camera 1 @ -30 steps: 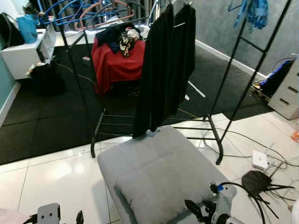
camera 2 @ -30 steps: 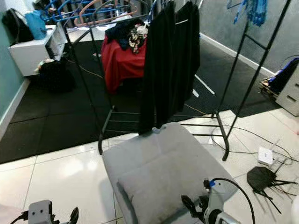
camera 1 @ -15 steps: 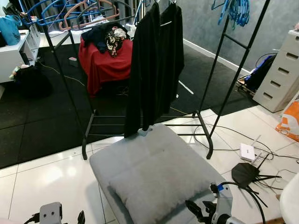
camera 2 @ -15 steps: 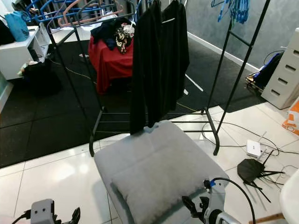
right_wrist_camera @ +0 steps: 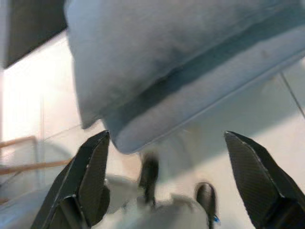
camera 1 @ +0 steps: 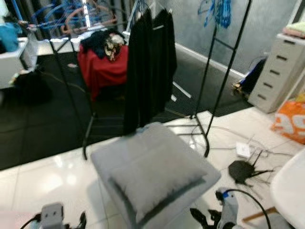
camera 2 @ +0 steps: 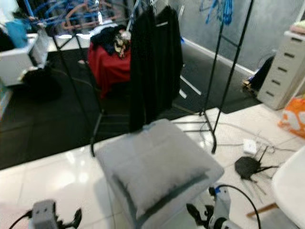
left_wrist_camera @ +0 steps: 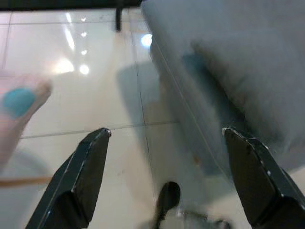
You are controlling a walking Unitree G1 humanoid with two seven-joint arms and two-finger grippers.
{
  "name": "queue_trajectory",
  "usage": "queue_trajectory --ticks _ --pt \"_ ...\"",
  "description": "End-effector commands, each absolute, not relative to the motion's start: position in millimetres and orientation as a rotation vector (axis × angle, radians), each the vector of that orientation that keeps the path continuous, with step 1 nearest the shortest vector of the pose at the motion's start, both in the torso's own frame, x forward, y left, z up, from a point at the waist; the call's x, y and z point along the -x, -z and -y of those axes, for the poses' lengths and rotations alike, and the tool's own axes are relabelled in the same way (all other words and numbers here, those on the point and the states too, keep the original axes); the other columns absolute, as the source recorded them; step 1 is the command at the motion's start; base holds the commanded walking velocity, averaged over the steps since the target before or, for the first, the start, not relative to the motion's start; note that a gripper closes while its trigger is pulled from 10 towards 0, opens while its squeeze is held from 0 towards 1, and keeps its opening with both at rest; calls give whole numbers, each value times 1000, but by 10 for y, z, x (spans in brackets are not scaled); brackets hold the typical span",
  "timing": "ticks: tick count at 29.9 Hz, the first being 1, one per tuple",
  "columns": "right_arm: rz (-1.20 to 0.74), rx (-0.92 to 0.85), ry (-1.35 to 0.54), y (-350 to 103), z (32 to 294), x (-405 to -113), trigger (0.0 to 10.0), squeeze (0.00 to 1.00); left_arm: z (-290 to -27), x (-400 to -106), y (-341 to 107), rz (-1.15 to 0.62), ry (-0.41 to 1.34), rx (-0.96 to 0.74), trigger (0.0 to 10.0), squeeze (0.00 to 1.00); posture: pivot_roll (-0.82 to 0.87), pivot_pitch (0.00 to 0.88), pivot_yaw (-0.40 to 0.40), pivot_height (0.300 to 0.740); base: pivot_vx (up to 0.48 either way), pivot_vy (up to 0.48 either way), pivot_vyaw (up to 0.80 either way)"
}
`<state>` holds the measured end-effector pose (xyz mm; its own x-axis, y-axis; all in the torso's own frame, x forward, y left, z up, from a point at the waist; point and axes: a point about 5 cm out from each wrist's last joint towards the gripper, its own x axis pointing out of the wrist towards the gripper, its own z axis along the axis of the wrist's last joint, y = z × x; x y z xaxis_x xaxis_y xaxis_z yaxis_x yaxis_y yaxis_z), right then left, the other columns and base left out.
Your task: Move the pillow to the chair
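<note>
A grey pillow (camera 1: 152, 179) lies flat on a grey padded ottoman (camera 1: 143, 143) right in front of me. A white rounded seat edge (camera 1: 291, 188), perhaps the chair, shows at the lower right. My left gripper (left_wrist_camera: 165, 132) hangs open and low over the white floor, left of the ottoman, holding nothing. My right gripper (right_wrist_camera: 165, 136) is open too, just below the ottoman's front corner, with the pillow (right_wrist_camera: 157, 47) above it. The robot's feet show under both grippers. The eye views are blurred.
A black clothes rack (camera 1: 205, 95) with dark garments (camera 1: 147, 67) stands just behind the ottoman. Cables and a black router (camera 1: 242, 170) lie on the tiles to the right. White drawers (camera 1: 276, 71) and an orange bag (camera 1: 289, 123) are further right. A red-draped table (camera 1: 102, 67) stands behind.
The whole picture has shifted left as the camera turned right, bringing the drawers, orange bag and white seat edge into view. The pillow stays on the ottoman; both grippers stay open.
</note>
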<state>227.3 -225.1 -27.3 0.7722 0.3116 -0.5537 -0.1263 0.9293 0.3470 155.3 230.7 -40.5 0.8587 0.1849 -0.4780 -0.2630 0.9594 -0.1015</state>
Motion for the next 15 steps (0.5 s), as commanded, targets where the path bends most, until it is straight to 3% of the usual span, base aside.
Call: queue_trajectory --ticks 1,4,5,15 --pt "-621 -323 -229 266 2274 -2262 10000 0 -2324 -1597 389 -493 -215 111 10000 0 -145 53 -39 740 0 0 0" --pt "-612 -318 -233 259 2272 -2267 10000 0 -2321 -1590 395 -504 -207 107 10000 0 -145 53 -39 740 0 0 0" --pt "-604 -284 -252 244 2276 -2279 10000 0 -2298 -1569 405 -513 -202 98 10000 0 -145 54 -40 740 0 -480 800" --pt "-611 -298 -262 243 2274 -2284 10000 0 -2247 -1558 410 -509 -223 117 10000 0 -145 58 -45 740 0 0 800"
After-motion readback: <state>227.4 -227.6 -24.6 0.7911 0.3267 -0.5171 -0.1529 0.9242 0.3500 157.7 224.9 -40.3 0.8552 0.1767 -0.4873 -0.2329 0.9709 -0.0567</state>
